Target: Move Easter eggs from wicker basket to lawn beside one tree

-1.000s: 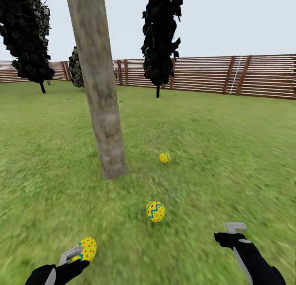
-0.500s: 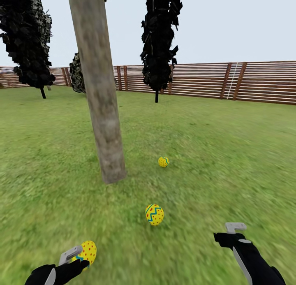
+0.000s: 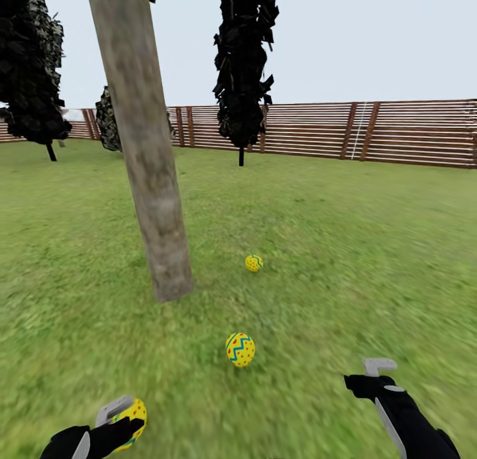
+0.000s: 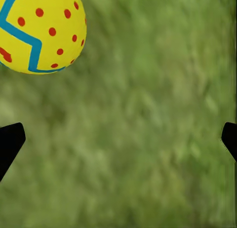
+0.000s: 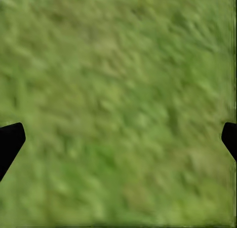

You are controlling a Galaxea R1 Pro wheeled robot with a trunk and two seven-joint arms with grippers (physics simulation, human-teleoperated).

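Three bright yellow eggs with blue zigzags and red dots lie on the mottled green lawn (image 3: 344, 260) near the thick, leaning grey-brown trunk of the tree (image 3: 149, 181). The farthest egg (image 3: 253, 263) sits just beyond the foot of the trunk, the middle egg (image 3: 240, 349) lies nearer the robot, and the third egg (image 3: 130, 412) rests on the grass right by the left gripper (image 3: 116, 411).

In the left wrist view that third egg (image 4: 39, 28) lies off to one side of the spread fingers (image 4: 10, 141), clear of the gap between them, so the left gripper is wide open and holds nothing. The right gripper (image 3: 379, 365) hangs over bare grass, and its wrist view shows its fingers (image 5: 10, 141) equally wide apart and empty.

Whether the third egg has quite settled is hard to tell from the soft head view, but it appears released. The step in hand looks like letting go and drawing clear: the left arm would do best to lift straight away from the egg, fingers kept apart, so nothing nudges it rolling away from the trunk. No wicker basket shows, so its emptiness cannot be checked here.
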